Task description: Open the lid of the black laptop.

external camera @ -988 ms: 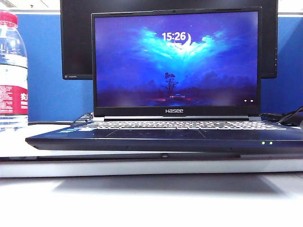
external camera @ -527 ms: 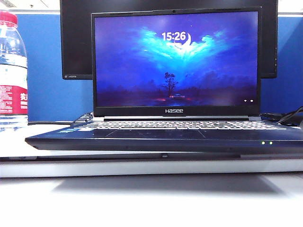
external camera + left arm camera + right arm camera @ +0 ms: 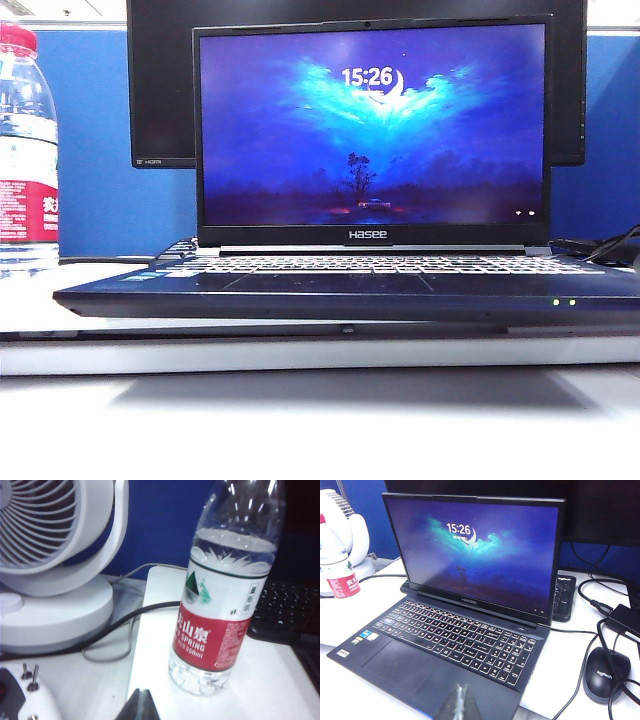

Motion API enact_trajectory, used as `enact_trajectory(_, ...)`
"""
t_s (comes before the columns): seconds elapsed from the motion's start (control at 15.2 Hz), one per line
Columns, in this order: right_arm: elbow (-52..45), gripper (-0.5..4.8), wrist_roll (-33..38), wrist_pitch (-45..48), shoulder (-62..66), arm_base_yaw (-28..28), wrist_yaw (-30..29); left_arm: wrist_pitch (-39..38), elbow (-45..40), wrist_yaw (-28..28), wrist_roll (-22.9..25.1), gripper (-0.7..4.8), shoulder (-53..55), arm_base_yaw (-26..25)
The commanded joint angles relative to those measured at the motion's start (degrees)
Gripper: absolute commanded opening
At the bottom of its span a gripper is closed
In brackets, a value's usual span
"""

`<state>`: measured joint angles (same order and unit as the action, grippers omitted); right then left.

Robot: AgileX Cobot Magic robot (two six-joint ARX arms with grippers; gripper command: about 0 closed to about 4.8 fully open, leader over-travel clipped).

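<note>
I see the laptop (image 3: pixel 340 285) on the white table (image 3: pixel 300 420), its lid (image 3: pixel 372 130) upright. My right gripper (image 3: pixel 461 700) hovers closed, empty, above its front edge; the left gripper (image 3: pixel 140 705), closed, faces a bottle (image 3: pixel 222 595).

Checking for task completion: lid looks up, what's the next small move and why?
Probably none beyond holding clear: the lid stands upright, screen lit over the laptop's keys. Right gripper hangs off its front edge, left gripper by the water bottle; neither touches anything.

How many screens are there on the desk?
2 in view. The black laptop has its lid up, lit. A dark monitor stands right behind it. Neither the left gripper nor the right gripper touches them.
</note>
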<state>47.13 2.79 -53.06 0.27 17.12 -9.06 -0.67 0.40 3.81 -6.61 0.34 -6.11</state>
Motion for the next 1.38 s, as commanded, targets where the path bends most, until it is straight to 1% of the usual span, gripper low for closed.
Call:
enact_trajectory(0.07,0.13,-0.06,0.22,0.57,-0.09,0.00,-0.04,1.18,0.00,-2.91,1.25,-0.03,-0.13,-0.07)
enact_trajectory(0.2,0.13,-0.06,0.22,0.57,-0.09,0.00,-0.04,1.18,0.00,-3.80,1.29,-0.03,-0.13,-0.07)
enact_trajectory(0.99,0.13,-0.06,0.20,0.63,-0.09,0.00,0.04,1.16,0.00,-3.63,1.27,-0.03,-0.13,-0.07)
enact_trajectory(1.12,-0.57,-0.05,-1.09,5.16,-0.09,-0.72,0.46,1.16,0.00,-3.63,1.27,-0.03,-0.13,-0.07)
enact_trajectory(1.19,-2.45,-0.06,-2.43,10.19,-0.09,-3.13,3.52,1.16,0.00,-3.61,1.27,-0.03,-0.13,-0.07)
enact_trajectory(1.25,-5.11,-0.06,-2.40,14.78,-0.11,-6.34,5.14,1.11,0.00,-3.63,1.27,-0.03,-0.13,-0.07)
enact_trajectory(1.32,-9.05,-0.06,-2.32,20.68,-0.11,-10.80,4.92,1.11,0.00,-3.63,1.27,-0.03,-0.13,-0.07)
enact_trajectory(1.38,-13.00,-0.06,-1.18,26.69,-0.11,-13.86,3.56,1.11,0.00,-3.61,1.27,-0.03,-0.13,-0.04)
